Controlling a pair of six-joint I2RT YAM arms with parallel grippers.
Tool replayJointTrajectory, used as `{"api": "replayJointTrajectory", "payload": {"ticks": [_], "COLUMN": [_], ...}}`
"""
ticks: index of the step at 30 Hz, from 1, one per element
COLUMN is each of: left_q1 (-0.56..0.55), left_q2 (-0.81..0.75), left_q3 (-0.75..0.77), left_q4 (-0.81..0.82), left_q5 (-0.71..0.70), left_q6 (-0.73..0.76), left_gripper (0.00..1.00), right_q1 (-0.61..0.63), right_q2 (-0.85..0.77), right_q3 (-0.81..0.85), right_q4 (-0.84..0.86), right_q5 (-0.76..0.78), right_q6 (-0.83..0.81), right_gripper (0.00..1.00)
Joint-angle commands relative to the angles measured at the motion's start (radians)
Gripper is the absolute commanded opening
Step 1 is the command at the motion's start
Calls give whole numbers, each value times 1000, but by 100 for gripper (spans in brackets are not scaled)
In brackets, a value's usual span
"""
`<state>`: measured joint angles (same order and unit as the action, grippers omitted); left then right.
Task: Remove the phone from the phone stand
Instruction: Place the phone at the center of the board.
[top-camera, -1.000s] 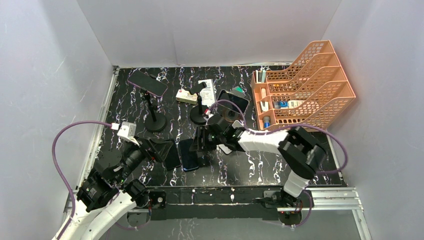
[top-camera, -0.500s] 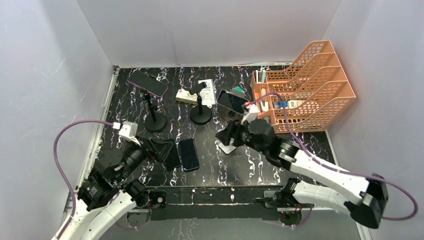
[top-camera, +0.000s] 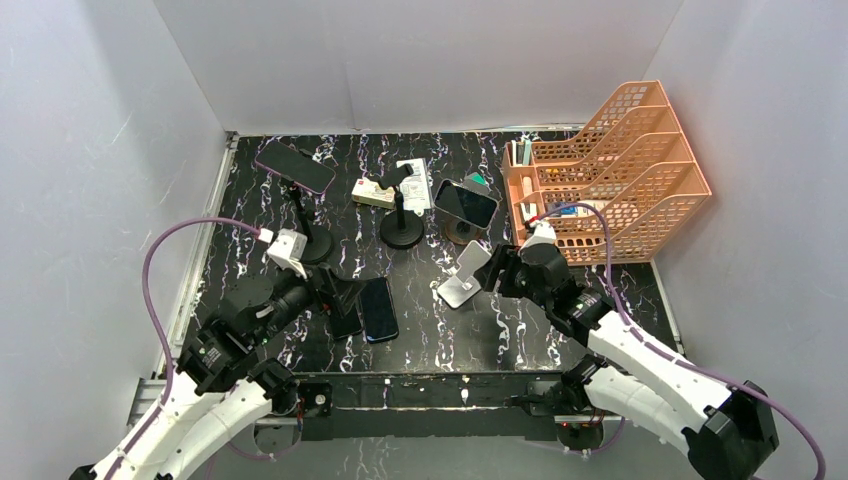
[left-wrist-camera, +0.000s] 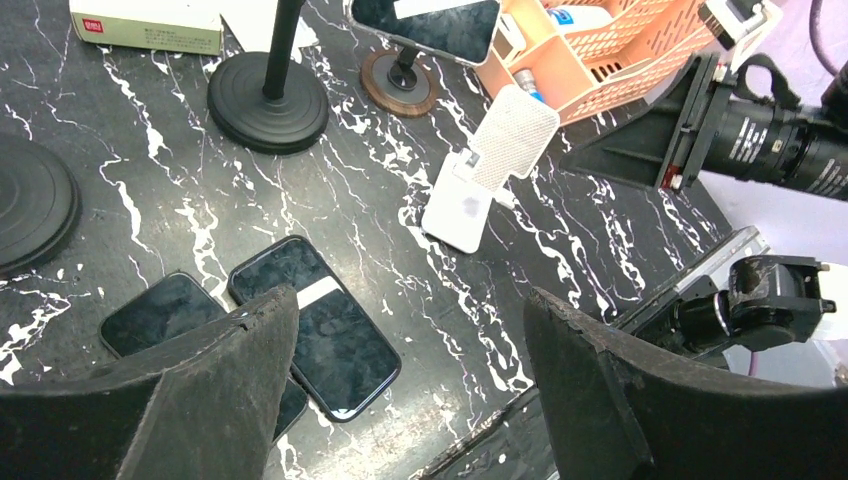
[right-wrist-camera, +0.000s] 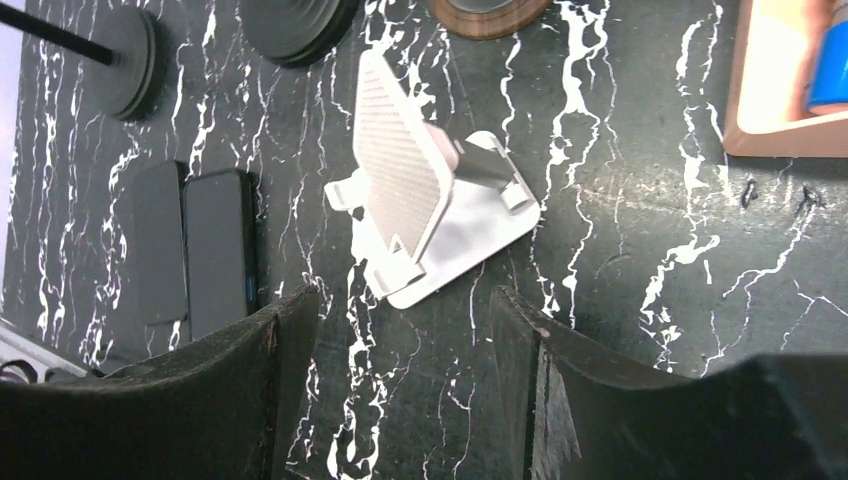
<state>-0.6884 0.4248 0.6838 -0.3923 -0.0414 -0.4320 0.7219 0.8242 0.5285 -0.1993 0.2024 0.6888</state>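
Top external view shows the left gripper (top-camera: 340, 292) spread wide above two phones (top-camera: 378, 308) lying flat on the table (top-camera: 600, 280). Beside them, the right gripper (top-camera: 497, 270) hangs open and empty by the white phone stand (top-camera: 466, 274). Farther back, two more phones (top-camera: 465, 203) sit on stands.

i see a black surface (top-camera: 560, 190) veined with white marble streaks. the folding stand (top-camera: 464, 276) is white with a finely ribbed plate. two phones (top-camera: 376, 307) lie dark and glossy. the file rack (top-camera: 620, 150) is peach-orange mesh. both cables (top-camera: 160, 270) are purple.
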Motion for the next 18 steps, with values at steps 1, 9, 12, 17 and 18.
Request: {"api": "replayJointTrajectory", "payload": {"ticks": [1,9,12,17,18], "left_q1": [3,3,3,3,4], "left_q2": [-20,-55,-52,-53,-55], "left_q3": [-48,-56,-56,-59,-58], "left_q4": [31,41,42,45,44], "left_q5": [7,5,11,14,16], "left_q6": [20,27,28,27,26], "left_gripper": [79,79,79,79,79], "right_q1": [-70,-133,-156,-179,-181], "right_q2": [25,98,120,173,183], "right_q3": [-18,-55,-66,-58,-57], "right_q4": [126,280,327,385,396], "right_q5": [-89,-173,-195,-234,-239], "right_q6": [-4,-30,-32,-39,-42], "right_gripper": [70,66,64,58,57]}}
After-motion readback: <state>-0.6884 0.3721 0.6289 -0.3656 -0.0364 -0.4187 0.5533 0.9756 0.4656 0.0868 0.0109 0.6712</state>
